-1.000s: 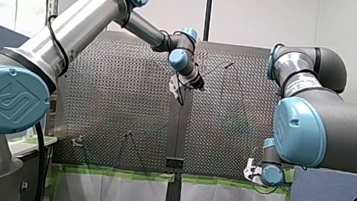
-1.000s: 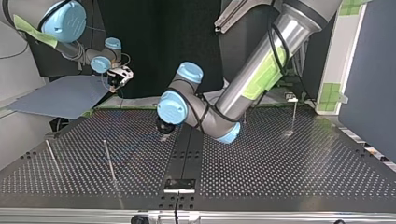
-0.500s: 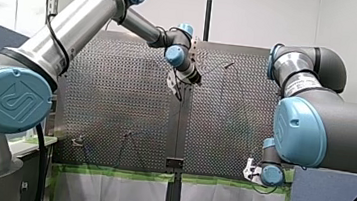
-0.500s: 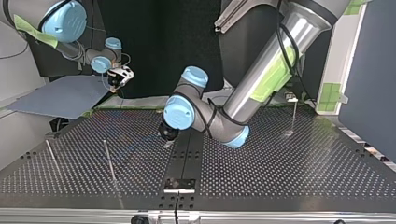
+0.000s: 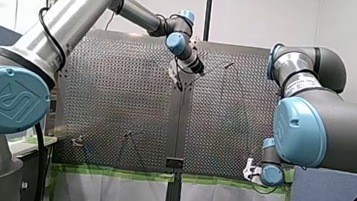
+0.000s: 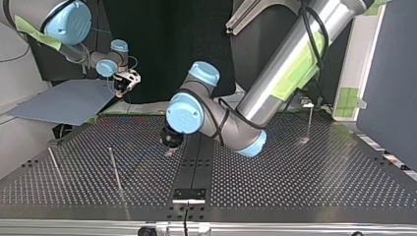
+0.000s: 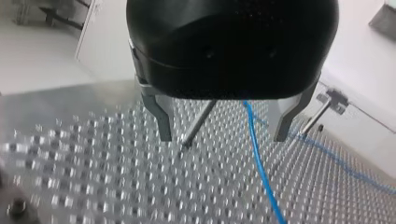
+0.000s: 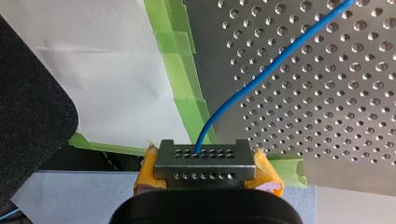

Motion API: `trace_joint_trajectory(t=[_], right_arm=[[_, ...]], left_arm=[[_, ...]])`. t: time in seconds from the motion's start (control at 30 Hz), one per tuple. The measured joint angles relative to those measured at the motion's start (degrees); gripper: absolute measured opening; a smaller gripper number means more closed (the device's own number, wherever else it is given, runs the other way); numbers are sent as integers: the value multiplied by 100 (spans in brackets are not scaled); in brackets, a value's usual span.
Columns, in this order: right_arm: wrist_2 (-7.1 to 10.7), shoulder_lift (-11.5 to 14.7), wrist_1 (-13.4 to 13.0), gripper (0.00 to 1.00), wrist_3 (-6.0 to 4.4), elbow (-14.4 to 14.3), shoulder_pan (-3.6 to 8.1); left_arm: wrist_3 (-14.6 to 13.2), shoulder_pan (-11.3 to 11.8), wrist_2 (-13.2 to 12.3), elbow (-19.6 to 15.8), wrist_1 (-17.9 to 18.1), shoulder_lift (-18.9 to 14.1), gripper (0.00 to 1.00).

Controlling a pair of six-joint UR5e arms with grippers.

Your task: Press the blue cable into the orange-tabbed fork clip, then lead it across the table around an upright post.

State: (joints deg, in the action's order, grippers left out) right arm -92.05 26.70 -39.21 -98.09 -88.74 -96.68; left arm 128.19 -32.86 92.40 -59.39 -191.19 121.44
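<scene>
My left hand (image 7: 223, 136) is hovering spread over the desk (image 7: 84, 182), with the blue cable (image 7: 258, 161) running lengthwise between its fingers and an upright post (image 7: 198, 122) just beside it, seemingly untouched. My right hand (image 8: 205, 161) is pinching the cable at the desk's edge. My left hand has been shifting toward the top view's bottom.

Front view, lower left: the big blue joint cap (image 5: 8, 100) on my left arm carries an embossed emblem, a tilted square with a curling stroke inside, but no letters can be made out. At right of centre, a pale label (image 5: 302, 86) sits on my right arm's silver band, its dark print too small to read. Nothing else legible in any view.
</scene>
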Motion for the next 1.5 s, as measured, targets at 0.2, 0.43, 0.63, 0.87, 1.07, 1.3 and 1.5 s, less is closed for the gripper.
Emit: trace_joint_trajectory(t=[0.2, 0.43, 0.63, 0.87, 1.07, 1.3, 1.5], right_arm=[[-5, -1, 0, 0, 9, 0, -1], [-12, -1, -1, 0, 33, 0, -5], [-20, 1, -5, 0, 42, 3, -6], [-15, 1, -1, 0, 43, 13, -6], [-14, 1, 7, 0, 43, 15, -6], [-1, 0, 8, 0, 39, 17, -6], [2, 0, 8, 0, 42, 17, -5]], left_arm=[[-298, -146, -193, -71, -332, -237, 100], [-584, -250, -542, -133, -442, -423, 100], [-924, -266, -755, 7, -191, -458, 100], [-1041, -263, -920, 311, 187, -446, 100], [-780, -248, -1191, 430, 494, -400, 100], [-599, -323, -1575, 438, 890, -121, 100], [-615, -349, -1664, 439, 1165, 40, 100]])
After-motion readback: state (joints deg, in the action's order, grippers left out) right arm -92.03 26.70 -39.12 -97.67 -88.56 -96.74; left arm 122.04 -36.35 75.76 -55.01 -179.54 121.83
